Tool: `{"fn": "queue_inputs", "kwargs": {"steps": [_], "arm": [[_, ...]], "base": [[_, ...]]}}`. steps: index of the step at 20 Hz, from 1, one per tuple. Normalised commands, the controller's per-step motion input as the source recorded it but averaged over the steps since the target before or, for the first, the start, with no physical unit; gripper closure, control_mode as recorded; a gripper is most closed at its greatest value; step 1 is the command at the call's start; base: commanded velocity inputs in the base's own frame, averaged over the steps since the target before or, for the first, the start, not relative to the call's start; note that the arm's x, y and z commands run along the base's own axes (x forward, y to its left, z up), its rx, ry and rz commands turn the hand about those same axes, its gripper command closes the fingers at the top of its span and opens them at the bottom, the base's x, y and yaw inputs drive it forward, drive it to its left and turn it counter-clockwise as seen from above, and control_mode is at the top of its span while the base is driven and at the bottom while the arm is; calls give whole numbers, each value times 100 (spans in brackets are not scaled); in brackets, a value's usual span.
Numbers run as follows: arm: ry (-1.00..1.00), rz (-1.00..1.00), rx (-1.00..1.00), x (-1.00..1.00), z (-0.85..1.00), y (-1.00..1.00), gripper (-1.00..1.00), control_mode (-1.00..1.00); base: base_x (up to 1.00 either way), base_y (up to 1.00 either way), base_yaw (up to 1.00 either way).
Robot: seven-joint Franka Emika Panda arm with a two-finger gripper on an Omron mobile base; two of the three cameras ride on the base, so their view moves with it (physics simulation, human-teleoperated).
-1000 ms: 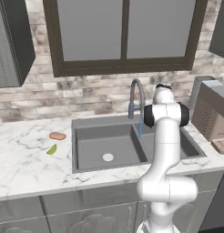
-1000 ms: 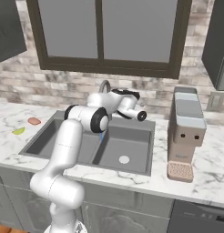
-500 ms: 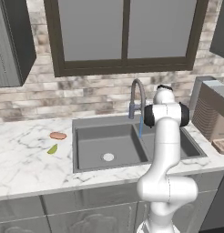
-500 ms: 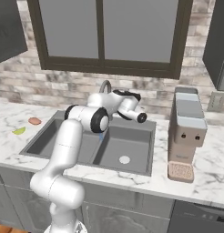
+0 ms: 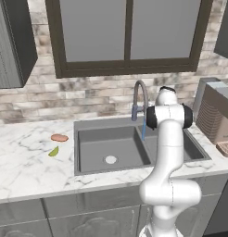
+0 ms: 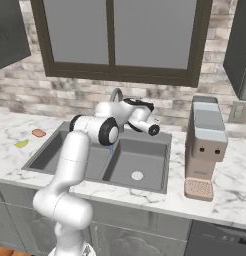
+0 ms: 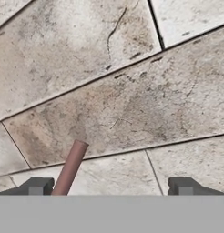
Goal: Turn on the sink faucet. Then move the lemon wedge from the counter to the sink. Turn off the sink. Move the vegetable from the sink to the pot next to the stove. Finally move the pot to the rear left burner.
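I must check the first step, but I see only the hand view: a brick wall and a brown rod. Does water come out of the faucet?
Observer: Yes. A thin blue stream falls from the sink faucet into the sink.
Operator: Where is the lemon wedge?
Observer: The lemon wedge lies on the counter, left of the sink, close to an orange-brown oval.

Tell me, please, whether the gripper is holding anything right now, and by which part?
Nothing is held: the gripper is open, with only the brick wall and a brown rod showing between its fingertips.
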Motion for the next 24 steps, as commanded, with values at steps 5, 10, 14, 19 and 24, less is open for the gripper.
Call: {"fn": "queue_inputs", "kwargs": {"steps": [5, 10, 14, 19, 24], "arm": [[7, -7, 0, -7, 14, -22, -100, -100], [7, -5, 0, -8, 24, -1, -100, -100], [1, -1, 0, -12, 17, -7, -100, -100], [0, 0, 3, -39, 1, -7, -100, -100], [0, 0, 4, -62, 9, -2, -100, -100]], "base": [[0, 0, 0], [0, 0, 0], [0, 0, 0], [0, 0, 0], [0, 0, 0]]}}
